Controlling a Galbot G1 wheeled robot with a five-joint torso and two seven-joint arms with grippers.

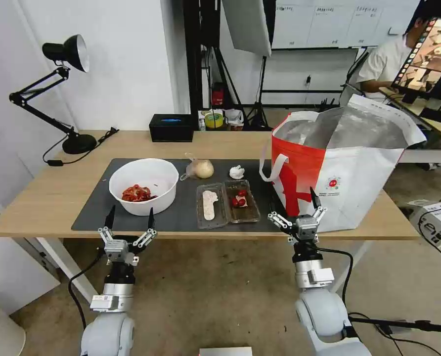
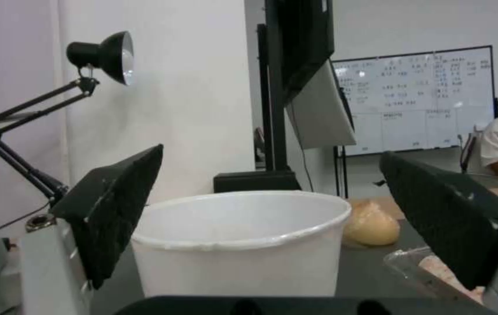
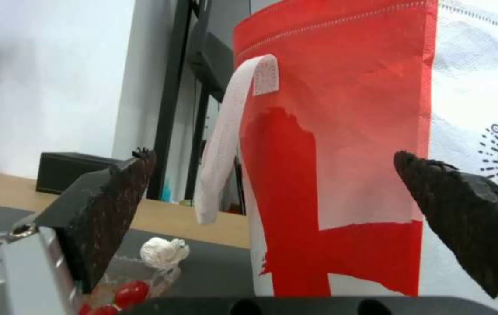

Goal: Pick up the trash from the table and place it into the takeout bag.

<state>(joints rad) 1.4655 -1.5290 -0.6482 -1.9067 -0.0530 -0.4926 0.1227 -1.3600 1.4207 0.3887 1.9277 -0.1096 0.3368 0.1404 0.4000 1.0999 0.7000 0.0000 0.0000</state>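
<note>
Left gripper (image 2: 272,197) spread wide, dark fingers (image 2: 115,210) flanking the white round bowl (image 2: 240,245) — nothing held; beyond it the yellowish lump (image 2: 371,225), clear box corner (image 2: 418,271), black lamp (image 2: 100,54)

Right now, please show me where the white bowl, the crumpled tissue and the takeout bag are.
white bowl (image 1: 165,184): head view, on its bare inner wall.
crumpled tissue (image 1: 237,171): head view, its middle.
takeout bag (image 1: 364,173): head view, white front panel.

Lab or studio, whiteboard (image 2: 415,98), light stands, softbox (image 1: 246,24), monitor (image 1: 430,54)
</note>
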